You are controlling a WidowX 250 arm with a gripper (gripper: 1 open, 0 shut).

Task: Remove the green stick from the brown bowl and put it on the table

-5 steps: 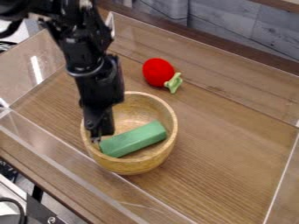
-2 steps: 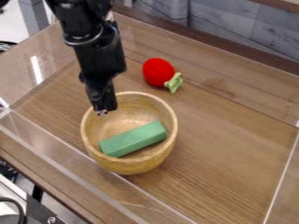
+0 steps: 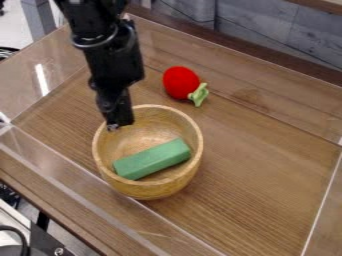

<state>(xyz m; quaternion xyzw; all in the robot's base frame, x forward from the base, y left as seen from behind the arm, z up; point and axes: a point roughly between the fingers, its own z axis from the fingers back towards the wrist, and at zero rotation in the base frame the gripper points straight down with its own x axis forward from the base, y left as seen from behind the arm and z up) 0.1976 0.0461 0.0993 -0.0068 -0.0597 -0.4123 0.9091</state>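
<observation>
The green stick (image 3: 151,159) lies flat inside the brown bowl (image 3: 185,126), slanting from lower left to upper right. My gripper (image 3: 116,122) points straight down over the bowl's left inner side, above and just left of the stick's left end and not touching it. Its dark fingertips look narrow and close together with nothing held between them. The view is too coarse to show whether a gap stands between them.
A red ball-like toy (image 3: 181,81) with a small green piece (image 3: 199,96) lies on the wooden table behind the bowl. Clear plastic walls (image 3: 40,85) fence the table on all sides. Bare wood (image 3: 267,170) stretches to the right of the bowl.
The gripper has risen out of the bowl from beside the stick's left end. The stick stays lying in the bowl.
</observation>
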